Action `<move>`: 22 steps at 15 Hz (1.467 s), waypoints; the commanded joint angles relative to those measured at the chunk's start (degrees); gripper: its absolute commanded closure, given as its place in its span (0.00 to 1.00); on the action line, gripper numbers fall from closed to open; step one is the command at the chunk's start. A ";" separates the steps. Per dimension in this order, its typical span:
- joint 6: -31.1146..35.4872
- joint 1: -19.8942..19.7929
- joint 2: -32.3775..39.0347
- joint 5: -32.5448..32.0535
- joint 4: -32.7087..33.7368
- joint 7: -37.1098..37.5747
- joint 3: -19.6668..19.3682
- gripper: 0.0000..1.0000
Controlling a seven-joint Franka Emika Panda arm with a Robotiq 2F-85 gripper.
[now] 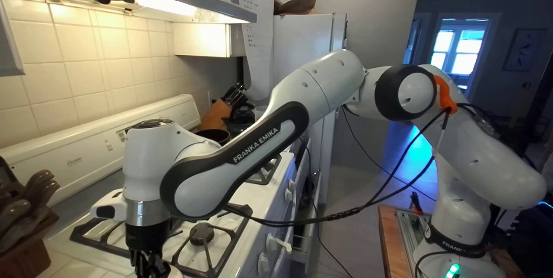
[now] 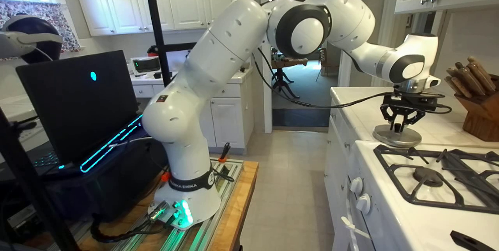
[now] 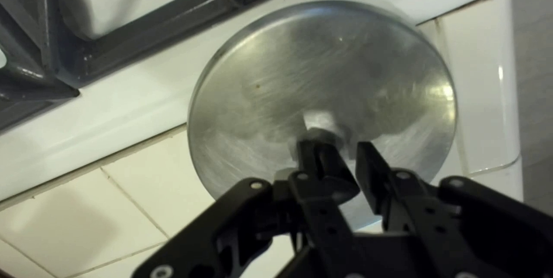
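A round metal lid (image 3: 319, 75) with a black knob (image 3: 335, 170) lies on the white tiled counter beside the stove edge. The lid also shows in an exterior view (image 2: 397, 137), where it looks flat. My gripper (image 3: 336, 143) points down over the lid, its fingers on either side of the knob. The fingers are partly open. In the wrist view the knob is close against the left finger, and a narrow gap shows to the right finger; I cannot tell whether the left finger touches it. The gripper (image 2: 398, 121) also shows in both exterior views, with its fingertips cut off at the bottom in an exterior view (image 1: 149, 265).
The white gas stove (image 2: 390, 220) with black grates (image 2: 432, 200) is right beside the lid. A wooden knife block (image 2: 483, 114) stands on the counter behind the gripper. Another knife block (image 1: 216, 114) and a dark pot (image 1: 214, 134) are farther off. Cables (image 2: 312, 105) hang along the arm.
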 commanded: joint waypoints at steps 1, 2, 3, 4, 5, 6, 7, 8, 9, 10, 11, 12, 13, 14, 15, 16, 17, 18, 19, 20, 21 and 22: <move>-3.44 0.79 2.38 -0.41 3.42 -0.70 -0.48 0.58; -3.85 0.81 2.55 -0.42 3.56 -0.69 -0.52 0.57; -4.15 0.86 2.56 -0.45 3.83 -0.62 -0.58 0.56; -4.54 0.97 2.53 -0.56 4.06 -0.51 -0.68 0.49; -4.79 1.01 2.52 -0.55 4.20 -0.46 -0.71 0.38; -4.76 1.12 2.32 -0.65 4.19 -0.29 -0.84 0.25; -4.67 1.15 2.10 -0.72 4.07 -0.27 -0.92 0.18; -4.44 1.23 1.88 -0.85 4.01 -0.18 -1.03 0.12; -4.27 1.25 1.71 -0.87 4.03 -0.07 -1.09 0.04; -4.17 1.29 1.64 -0.88 4.15 0.03 -1.16 0.01; -4.01 1.30 1.51 -0.90 4.21 0.12 -1.21 0.00; -3.82 1.28 1.34 -0.89 4.21 0.20 -1.25 0.00; -3.54 1.31 1.07 -0.95 4.22 0.32 -1.32 0.00; -3.43 1.24 0.86 -0.87 4.24 0.28 -1.27 0.00; -3.16 1.25 0.54 -0.92 4.14 0.46 -1.35 0.00; -2.95 1.17 0.02 -0.91 3.96 0.67 -1.42 0.00; -2.76 1.03 -0.63 -0.84 3.64 0.79 -1.46 0.00; -1.99 0.72 -1.94 -1.05 2.46 1.59 -1.65 0.00; -1.65 0.69 -3.17 -1.21 1.64 2.53 -2.14 0.00; -1.47 0.76 -4.36 -1.43 0.90 3.94 -2.91 0.00; -2.13 0.61 -6.02 -1.38 -0.26 5.69 -3.78 0.00; -1.86 0.69 -7.37 -1.59 -1.31 7.59 -4.79 0.00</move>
